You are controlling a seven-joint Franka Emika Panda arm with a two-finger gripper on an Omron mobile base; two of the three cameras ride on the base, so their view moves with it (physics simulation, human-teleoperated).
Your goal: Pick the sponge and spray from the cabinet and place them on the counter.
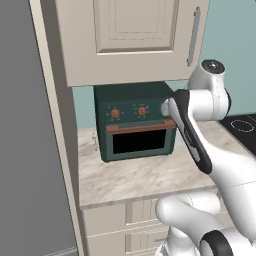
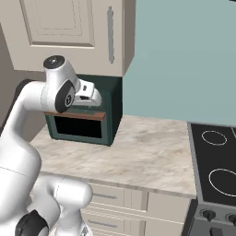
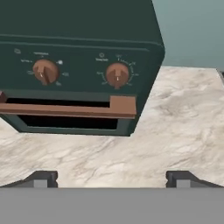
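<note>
While the arm reached up from the lower right of the left base view, the jaws hung in front of the dark green oven, level with its knobs, and their spread could not be judged there; the cabinet sat above them with its door shut and the grey bar handle up and to their right, and the bench lay below them. In the right base view the jaws again sat against the oven's front, under the closed cabinet, with the marbled bench running off to their right toward the black cooktop. In the hand view the two finger tips stood far apart at the bottom edge, spread wide and holding nothing, the bare bench beneath them and the oven's orange-brown handle and two knobs just ahead. The sponge and spray could not be seen, so their place could not be told.
</note>
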